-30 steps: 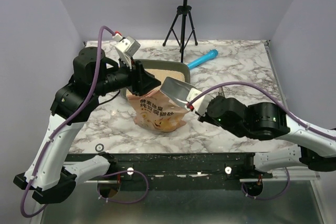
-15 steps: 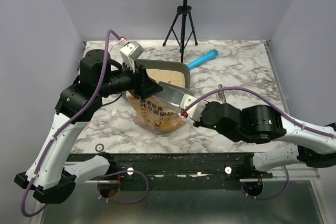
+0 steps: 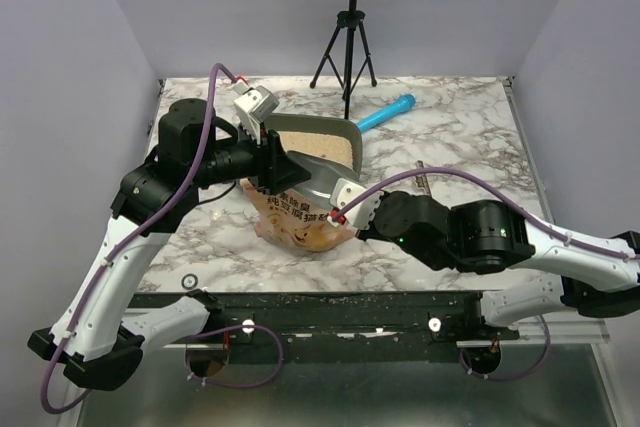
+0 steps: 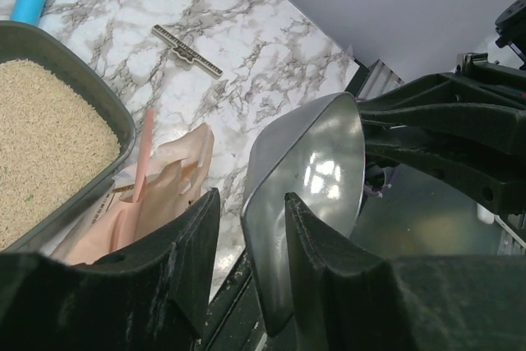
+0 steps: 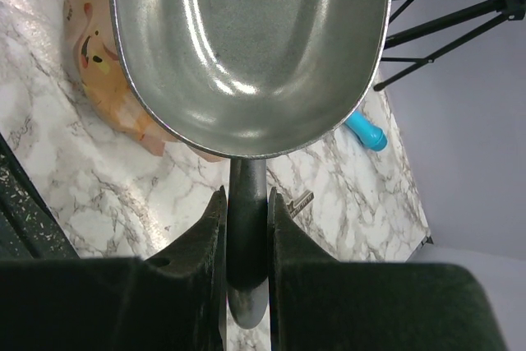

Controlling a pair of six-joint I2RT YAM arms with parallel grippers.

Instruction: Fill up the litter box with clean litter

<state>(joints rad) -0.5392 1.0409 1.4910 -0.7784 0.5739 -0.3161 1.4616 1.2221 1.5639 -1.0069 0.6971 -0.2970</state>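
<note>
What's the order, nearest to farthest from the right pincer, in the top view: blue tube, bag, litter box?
1. Bag, right beside the right pincer, on its near-left side.
2. Litter box, behind it.
3. Blue tube, back right.

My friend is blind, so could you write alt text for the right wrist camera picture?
An empty silver metal scoop fills the view, its handle clamped in the right hand. Beneath it lie an orange-pink bag and a marble table.

Scoop (image 5: 246, 47) shiny metal; bag (image 3: 300, 229) crinkly plastic; litter box (image 3: 310, 123) matt plastic; tbl (image 3: 450, 137) marbled, smooth.
</note>
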